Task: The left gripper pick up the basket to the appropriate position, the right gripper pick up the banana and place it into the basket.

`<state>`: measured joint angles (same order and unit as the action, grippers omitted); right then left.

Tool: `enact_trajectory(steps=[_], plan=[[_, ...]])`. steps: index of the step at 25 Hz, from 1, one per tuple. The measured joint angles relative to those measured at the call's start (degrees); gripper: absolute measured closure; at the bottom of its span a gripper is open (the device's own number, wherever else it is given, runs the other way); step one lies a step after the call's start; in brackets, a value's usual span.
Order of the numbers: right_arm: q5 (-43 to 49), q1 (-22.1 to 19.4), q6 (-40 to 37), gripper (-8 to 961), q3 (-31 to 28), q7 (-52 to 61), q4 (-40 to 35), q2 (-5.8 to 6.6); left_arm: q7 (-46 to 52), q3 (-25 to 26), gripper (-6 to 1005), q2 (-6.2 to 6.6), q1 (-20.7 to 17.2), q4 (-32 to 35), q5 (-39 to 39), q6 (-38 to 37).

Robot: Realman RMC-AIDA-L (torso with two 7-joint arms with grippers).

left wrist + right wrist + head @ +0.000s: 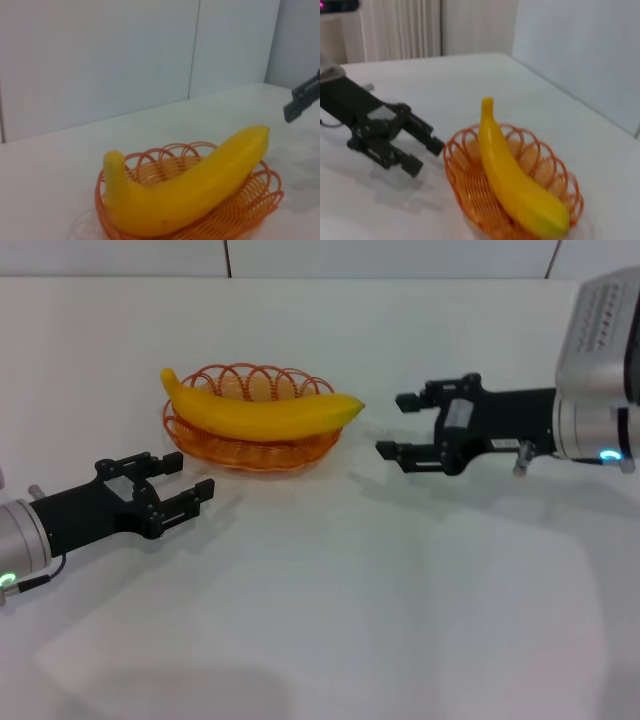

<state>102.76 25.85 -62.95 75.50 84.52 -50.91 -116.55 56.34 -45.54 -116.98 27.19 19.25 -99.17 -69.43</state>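
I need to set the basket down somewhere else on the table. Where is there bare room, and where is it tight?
Bare tabletop lies nearest the robot, in front of both grippers, and behind the basket toward the wall. It is tight beside the basket: the open left gripper sits just off its near-left side, and the open right gripper just beyond the tip of the banana, which lies across the basket.

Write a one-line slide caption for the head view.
Banana lying across the basket, left gripper and right gripper open on either side.
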Motion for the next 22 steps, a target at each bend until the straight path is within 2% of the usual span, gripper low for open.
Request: enact_trajectory(steps=[11,22], plan=[[0.02,-0.21,-0.65,278,-0.87,-1.79,6.00,0.18,-0.10,0.08,395,0.00,-0.20,0.00,0.03,0.00],[-2.26,0.77,-4.45,278,-7.34,-8.46,11.33,0.21,-0.49,0.18,395,0.00,-0.16,0.00,0.06,0.00]])
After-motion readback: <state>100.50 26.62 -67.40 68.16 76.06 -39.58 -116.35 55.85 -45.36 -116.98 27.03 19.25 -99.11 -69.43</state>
